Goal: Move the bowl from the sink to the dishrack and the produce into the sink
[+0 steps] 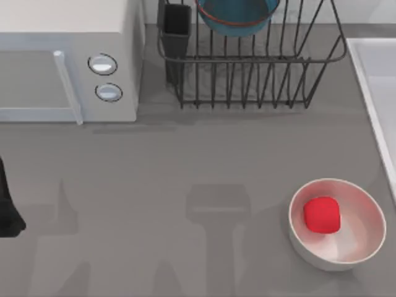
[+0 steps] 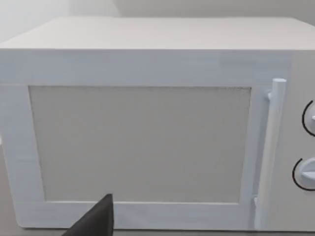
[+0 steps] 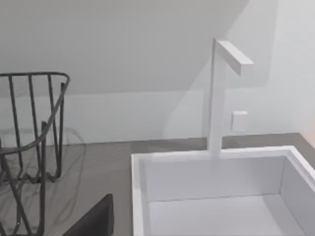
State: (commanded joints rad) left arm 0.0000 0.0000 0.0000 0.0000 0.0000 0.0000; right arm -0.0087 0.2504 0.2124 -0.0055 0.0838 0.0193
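**Surface contents, one moment: bowl racked, produce in white bowl**

- Bowl [image 1: 238, 15]: teal-blue, thin red-orange rim line. Sits in the dishrack at the far edge of the top view, partly cut off by the frame.
- Dishrack [image 1: 253, 80]: black wire, thin upright bars, at the far middle of the grey surface [image 1: 154, 185]. Dark rectangular utensil cup [image 1: 177, 31] at its left corner. One end of the rack also appears in the right wrist view [image 3: 34, 132].
- Produce [image 1: 322, 215]: small, bright red, rounded and blocky. Lies inside the white bowl, not in the sink.
- White bowl [image 1: 365, 204]: larger, pale glossy inside, near right of the surface, just beside the sink's rim.
- Sink [image 1: 374, 80]: pale grey-white rectangular basin with raised light rim, along the right edge of the top view. In the right wrist view [image 3: 197, 182] its inside shows nothing in it; a white square-section faucet [image 3: 219, 93] rises behind its far rim.
- Microwave [image 1: 68, 62]: white, boxy, two round knobs, far left. Its door and handle face the left wrist view [image 2: 140, 142].
- Left arm [image 1: 7, 210]: dark part at the left edge of the top view, well apart from all task items. State of its fingers: cannot tell.
- Right arm: faces the sink and rack end. State of its fingers: cannot tell.
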